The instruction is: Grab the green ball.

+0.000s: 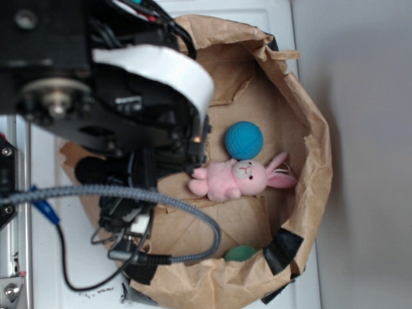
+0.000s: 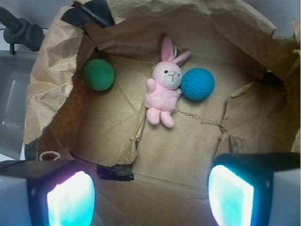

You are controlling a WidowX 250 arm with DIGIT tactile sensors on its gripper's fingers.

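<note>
The gripper (image 2: pixel 150 197) hangs above the brown paper bag (image 2: pixel 51 89), and its two fingers (image 2: pixel 70 200) are spread wide apart with nothing between them. The green ball (image 2: pixel 99 75) lies on the bag's floor near the left wall in the wrist view, just below a strip of black tape (image 2: pixel 89 12). It is free and well apart from the fingers. A pink plush bunny (image 2: pixel 163 87) lies in the middle, and a blue ball (image 2: pixel 197 84) touches its right side.
</note>
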